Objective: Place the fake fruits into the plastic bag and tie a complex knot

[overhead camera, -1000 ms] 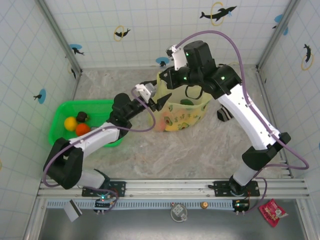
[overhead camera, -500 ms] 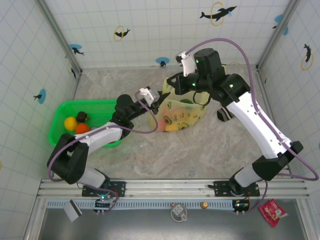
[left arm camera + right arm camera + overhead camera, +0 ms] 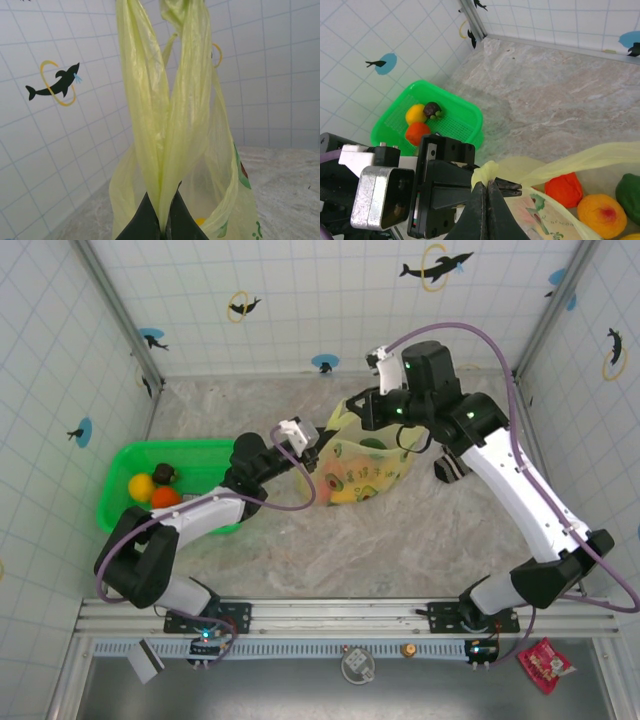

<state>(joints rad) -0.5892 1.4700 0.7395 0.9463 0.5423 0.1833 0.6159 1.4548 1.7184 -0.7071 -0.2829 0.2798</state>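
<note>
The plastic bag (image 3: 368,472) is seen mid-surface, nearer the far edge, its fake fruits (image 3: 602,212) partly veiled by film. Its upper film is pinched — by the left gripper (image 3: 164,222) and right gripper (image 3: 486,197), both clamped tight.

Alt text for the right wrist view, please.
The right gripper pinches the pale yellow bag, with the left gripper right beside it. Red, orange and green fruits lie in the bag; three more sit in the green basket.
</note>
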